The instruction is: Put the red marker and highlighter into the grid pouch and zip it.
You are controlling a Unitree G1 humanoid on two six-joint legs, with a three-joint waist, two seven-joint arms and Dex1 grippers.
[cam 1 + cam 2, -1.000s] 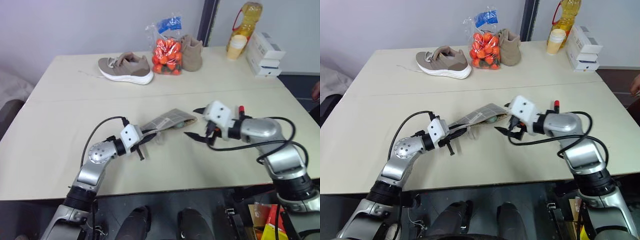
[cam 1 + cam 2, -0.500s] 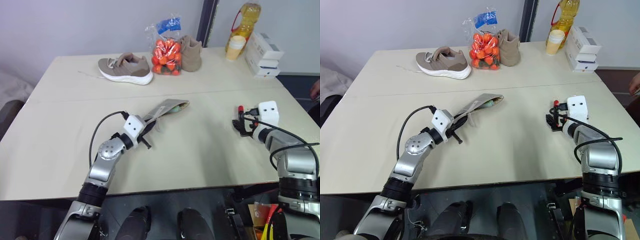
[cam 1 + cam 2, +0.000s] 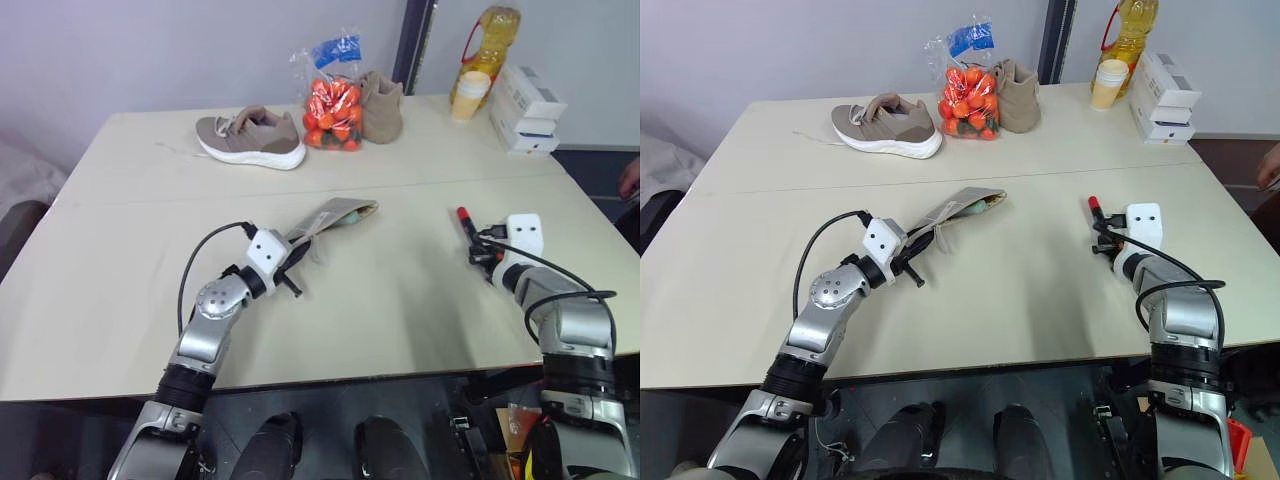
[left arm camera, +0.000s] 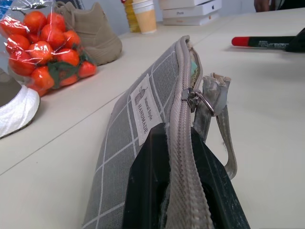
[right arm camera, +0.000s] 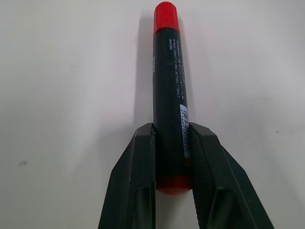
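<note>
While the left gripper clamps the grid pouch at its zipper edge — highlighter inside the open mouth — the right gripper pinches the red marker on the table.

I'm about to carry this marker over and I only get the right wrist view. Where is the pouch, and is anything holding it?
Observer: The flat grey fabric pouch with white grid lines lies off to the robot's left of the right pincer and its black red-capped marker.
Operator: Is it held?
Observer: Yes, the left pincer is shut on its zipper edge.
Operator: Is the mouth open, and where is the highlighter?
Observer: The end away from the left pincer gapes, and the light-green highlighter stick shows inside it.
</note>
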